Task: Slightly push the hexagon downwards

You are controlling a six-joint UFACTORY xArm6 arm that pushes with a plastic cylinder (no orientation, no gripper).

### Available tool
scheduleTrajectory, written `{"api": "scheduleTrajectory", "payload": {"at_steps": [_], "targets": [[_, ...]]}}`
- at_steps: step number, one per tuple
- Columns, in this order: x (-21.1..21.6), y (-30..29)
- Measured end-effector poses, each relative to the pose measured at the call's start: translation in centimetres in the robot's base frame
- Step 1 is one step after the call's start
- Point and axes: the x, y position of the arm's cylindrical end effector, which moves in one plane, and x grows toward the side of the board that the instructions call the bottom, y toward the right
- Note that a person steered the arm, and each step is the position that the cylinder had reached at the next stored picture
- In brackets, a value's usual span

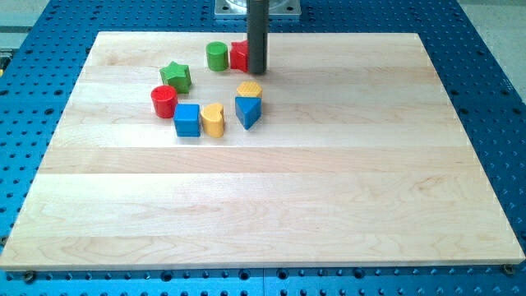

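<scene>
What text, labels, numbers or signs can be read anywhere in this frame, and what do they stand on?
None: no word, number, brand or sign shows anywhere in the camera view.
The wooden board is bare grain.
The blocks carry no markings: green star, green cylinder, red cylinder, blue cube, yellow hexagon.
My tip, above the hexagon, is plain dark.

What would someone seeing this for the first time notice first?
A ring of coloured blocks sits at the wooden board's upper left, from the green star to the blue triangle. My tip stands beside the red block, just above the yellow hexagon.
</scene>
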Motion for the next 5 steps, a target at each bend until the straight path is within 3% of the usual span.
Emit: {"api": "scheduleTrajectory", "payload": {"at_steps": [2,4,5], "targets": [[0.1,-2.7],[1.4,10.8],[2.9,14.3]]}}
